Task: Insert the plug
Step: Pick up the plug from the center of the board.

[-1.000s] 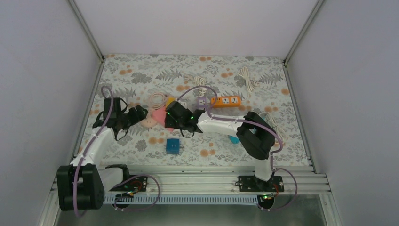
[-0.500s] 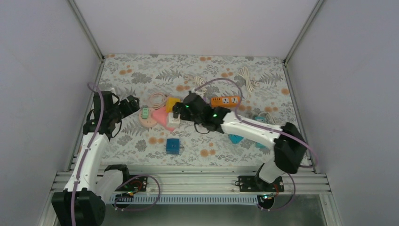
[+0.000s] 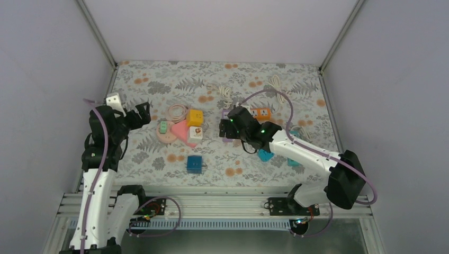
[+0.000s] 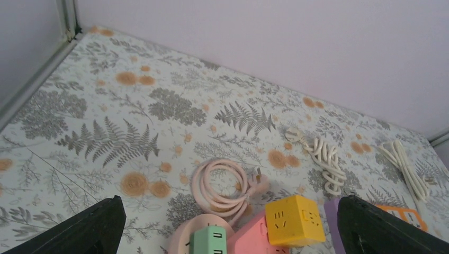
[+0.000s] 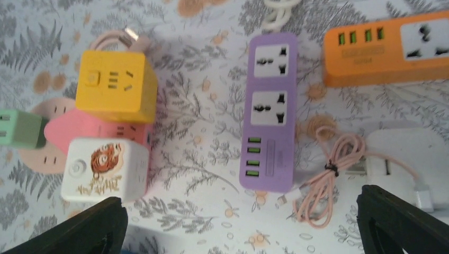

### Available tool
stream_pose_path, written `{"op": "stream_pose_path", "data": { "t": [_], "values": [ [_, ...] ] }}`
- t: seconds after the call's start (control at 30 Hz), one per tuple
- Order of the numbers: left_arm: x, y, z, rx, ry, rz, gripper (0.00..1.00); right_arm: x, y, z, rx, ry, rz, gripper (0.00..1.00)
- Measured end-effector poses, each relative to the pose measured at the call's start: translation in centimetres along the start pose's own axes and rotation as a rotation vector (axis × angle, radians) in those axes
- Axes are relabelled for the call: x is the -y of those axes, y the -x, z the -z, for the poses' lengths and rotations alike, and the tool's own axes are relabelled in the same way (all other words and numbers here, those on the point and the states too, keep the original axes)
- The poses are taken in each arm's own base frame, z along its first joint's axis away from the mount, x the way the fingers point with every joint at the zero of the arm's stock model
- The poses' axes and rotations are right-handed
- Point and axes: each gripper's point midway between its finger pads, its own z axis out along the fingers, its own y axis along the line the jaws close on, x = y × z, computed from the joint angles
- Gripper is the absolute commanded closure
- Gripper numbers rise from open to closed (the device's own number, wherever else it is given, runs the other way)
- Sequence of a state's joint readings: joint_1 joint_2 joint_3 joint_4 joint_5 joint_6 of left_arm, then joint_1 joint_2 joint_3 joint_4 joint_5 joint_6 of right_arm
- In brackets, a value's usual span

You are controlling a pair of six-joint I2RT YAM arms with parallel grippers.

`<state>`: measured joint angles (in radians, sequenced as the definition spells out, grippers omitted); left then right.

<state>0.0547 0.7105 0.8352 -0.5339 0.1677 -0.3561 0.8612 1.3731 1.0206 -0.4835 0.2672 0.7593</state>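
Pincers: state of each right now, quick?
Left pincer: open, holding nothing.
Right pincer: open, holding nothing, over the purple power strip.

White cube plug (image 5: 103,169), tiger sticker on top face, sits upright on near corner of pink triangular socket block (image 5: 100,130). Green plug (image 5: 20,128) stands on round pink socket (image 5: 47,159), just beside block.

My bench (image 3: 159,76) carries a floral-print covering, grey ferns and orange blooms; plain pale lilac walls (image 3: 222,26) enclose it on three sides; metal posts (image 3: 97,34) mark the rear corners; lighting even.
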Motion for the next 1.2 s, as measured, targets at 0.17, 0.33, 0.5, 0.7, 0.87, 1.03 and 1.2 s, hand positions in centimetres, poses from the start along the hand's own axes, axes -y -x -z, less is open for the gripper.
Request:
{"op": "stream_pose_path", "data": {
  "t": [0.17,0.33,0.5,0.7,0.87,1.03,1.2],
  "values": [
    [0.3,0.4,0.6,0.019,-0.012,-0.017,0.00,-1.1,-2.1,0.0,-0.079,0.052,0.068,0.03],
    [0.8,0.2,0.6,0.007,-0.040,-0.024,0.00,-5.9,-7.1,0.4,-0.182,0.117,0.191,0.02],
    [1.2,0.3,0.9,0.011,-0.061,-0.026,0.00,-9.8,-13.8,-0.1,-0.299,0.123,0.311,0.02],
    [1.3,0.2,0.9,0.007,-0.066,-0.026,0.00,-12.3,-16.6,-1.9,-0.316,0.055,0.338,0.02],
    [1.2,0.1,0.9,0.004,-0.062,-0.029,0.00,-11.4,-16.5,-3.6,-0.277,-0.036,0.297,0.08],
    [1.0,-0.2,0.7,-0.011,-0.053,-0.028,0.00,-11.4,-16.3,-4.2,-0.253,-0.061,0.269,0.23],
    [0.8,-0.6,0.6,-0.020,-0.049,-0.025,0.00,-11.7,-16.2,-4.4,-0.246,-0.060,0.256,0.14]
  ]
}}
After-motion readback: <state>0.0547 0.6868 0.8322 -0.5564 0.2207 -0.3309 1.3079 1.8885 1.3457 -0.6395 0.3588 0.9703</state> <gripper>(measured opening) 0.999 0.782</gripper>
